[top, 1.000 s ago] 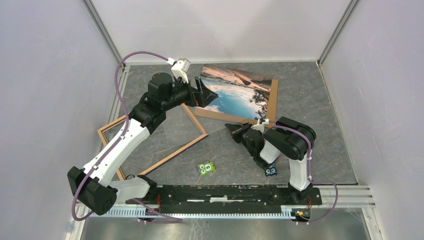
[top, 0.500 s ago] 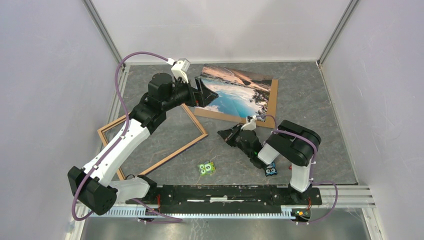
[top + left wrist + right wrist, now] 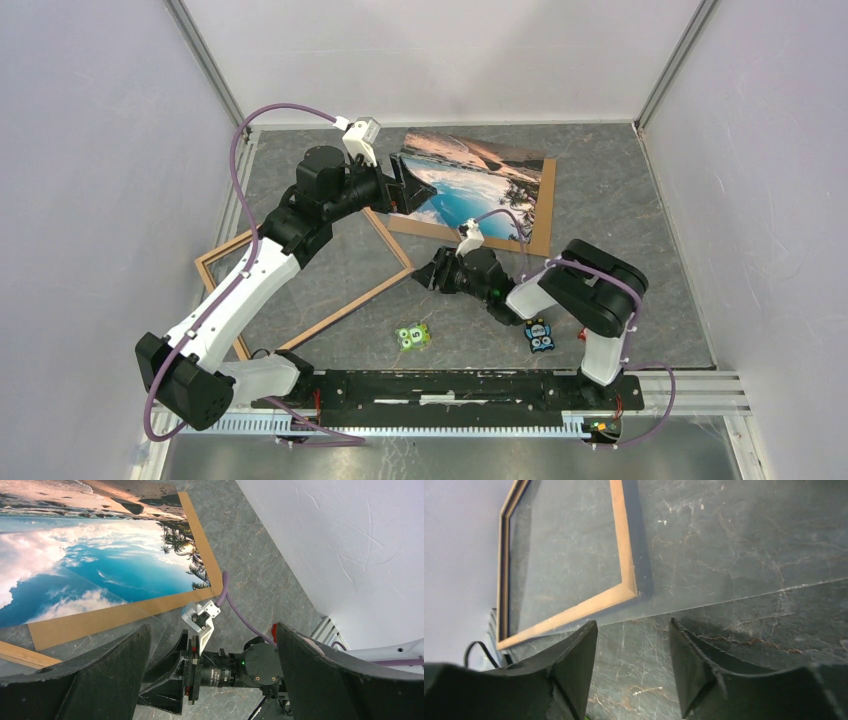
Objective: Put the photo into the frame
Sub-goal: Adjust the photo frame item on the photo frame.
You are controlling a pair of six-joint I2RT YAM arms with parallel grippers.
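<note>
Two arms, one-second window: what changed? (RK)

Right arm only. Right gripper (image 3: 424, 278) has swung from lower centre-right toward the left. It now sits just beside the right-hand corner of the frame (image 3: 350, 308). Left gripper (image 3: 405, 186) has not shifted; it hangs at the left edge of the photo (image 3: 480, 185), upper centre. (JM)

Hand states? (RK)

Both released. Left wrist view: fingers spread wide, nothing between them. Right wrist view: fingers (image 3: 574, 670) parted, gap bare, tips low over the table (image 3: 620, 200). (JM)

Photo and frame positions? (RK)

Photo face up on the brown backing board (image 3: 545, 215), upper centre, unmoved. Frame lower left, wood side up, its far corner near the board; the photo is nowhere inside it. Right wrist view shows a straight pale edge crossing ahead of the tips, over the frame corner. Possibly a clear pane (image 3: 724, 540), though I can't be sure from glare alone. (JM)

Meaning for the task? (RK)

Judgement: insertion not begun. Right arm looks to be going for the frame corner or that pane, not the photo. If a pane does overlap the opening, it wants settling before the print goes in. Risk: thin flat edges on a hard surface, easy to slide instead of lift. (JM)
</note>
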